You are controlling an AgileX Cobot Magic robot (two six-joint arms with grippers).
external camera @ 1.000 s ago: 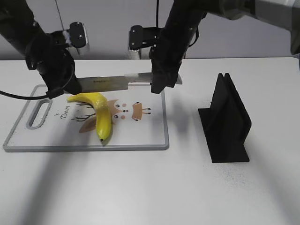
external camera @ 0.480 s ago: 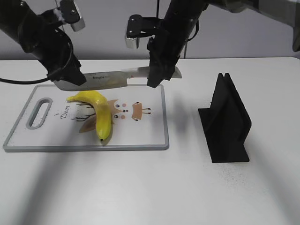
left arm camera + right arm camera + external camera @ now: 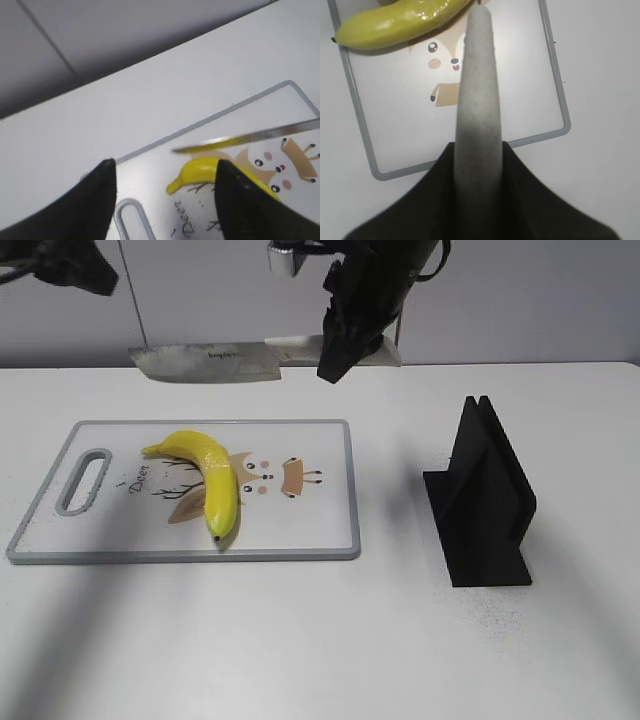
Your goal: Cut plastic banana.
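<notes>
The yellow plastic banana (image 3: 212, 476) lies whole on the white cutting board (image 3: 330, 530). My right gripper (image 3: 336, 352) is shut on the white handle of a knife (image 3: 210, 362) and holds it level in the air above the board's far edge, blade pointing left. In the right wrist view the handle (image 3: 477, 90) runs out from the shut jaws (image 3: 477, 146) over the board (image 3: 470, 159), with the banana (image 3: 395, 21) at top left. My left gripper (image 3: 164, 165) is open and empty, high above the banana's stem end (image 3: 197, 172) and the blade (image 3: 250, 136). It shows at the exterior view's top left corner (image 3: 72, 265).
A black knife stand (image 3: 485, 502) stands upright on the white table to the right of the board. The board has a handle slot (image 3: 85, 480) at its left end and a printed deer picture (image 3: 270, 475) in the middle.
The right gripper has lifted the knife higher above the board. The left gripper has risen up and to the left, away from the blade's tip.
</notes>
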